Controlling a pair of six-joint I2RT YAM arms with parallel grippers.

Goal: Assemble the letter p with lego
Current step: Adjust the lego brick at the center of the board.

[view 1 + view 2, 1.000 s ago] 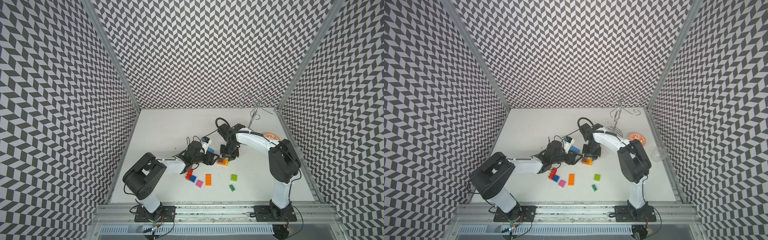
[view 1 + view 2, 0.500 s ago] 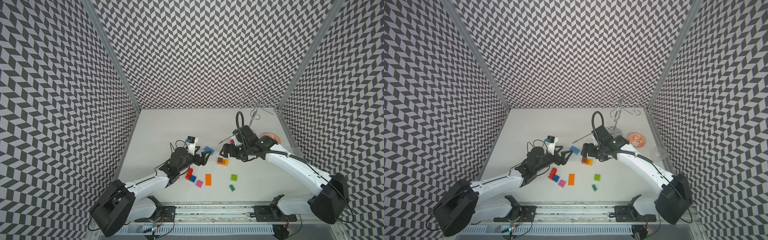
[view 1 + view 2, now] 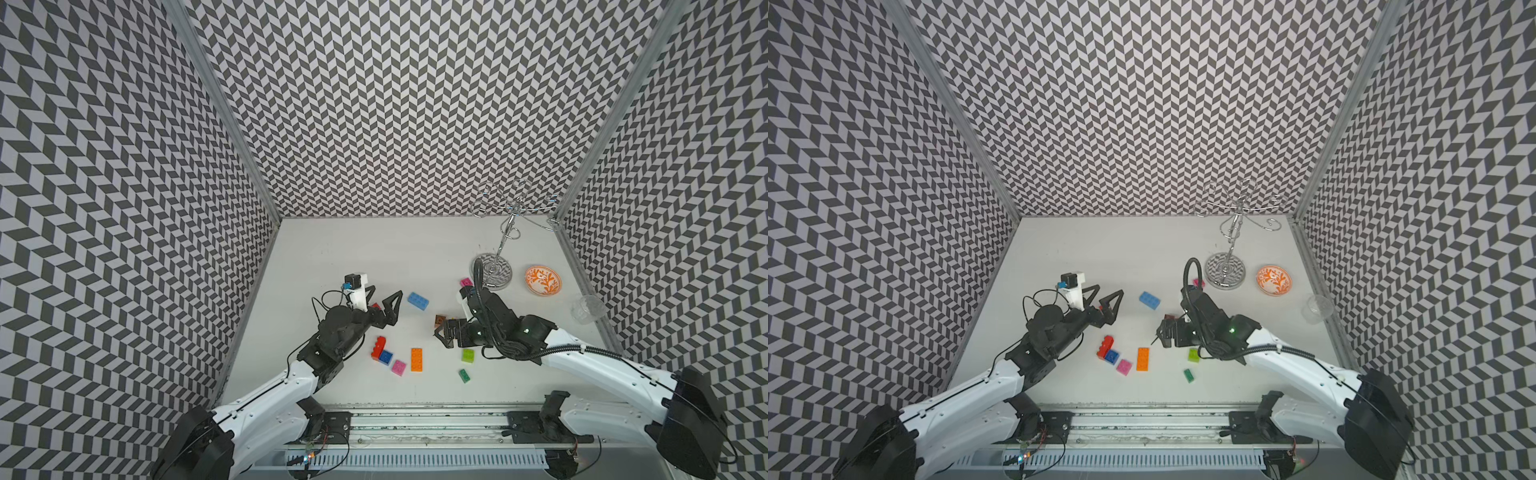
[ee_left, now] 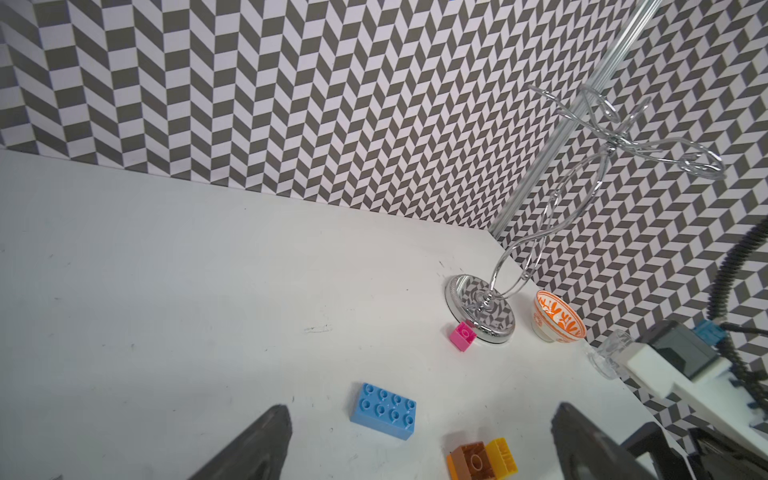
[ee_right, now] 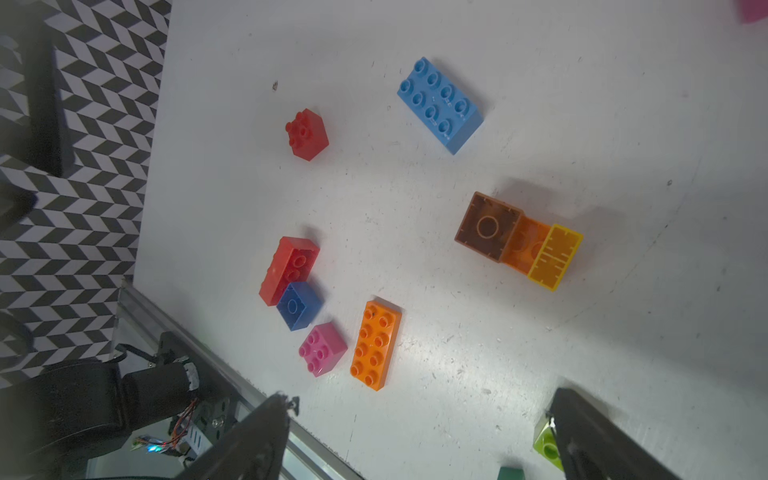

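On the scuffed white table (image 3: 353, 257), glossy studded lego (image 3: 417, 359) lies scattered between both arms: oblongs in orange and light blue, small squares in red, pink and lime. A brown-orange-yellow cluster (image 5: 519, 241) lies upside down, hollow undersides showing. The left gripper (image 3: 385, 291) and right gripper (image 3: 440, 332) gape wide, holding nothing. A chrome wire stand (image 3: 492, 270), patterned bowl (image 3: 542, 281) and clear glass (image 3: 587, 308) stand far right.

Lego bricks (image 3: 417, 359) lie mid table (image 3: 374, 257); stand (image 3: 492, 272), bowl (image 3: 542, 280), perhaps a glass (image 3: 587, 308), behind right.
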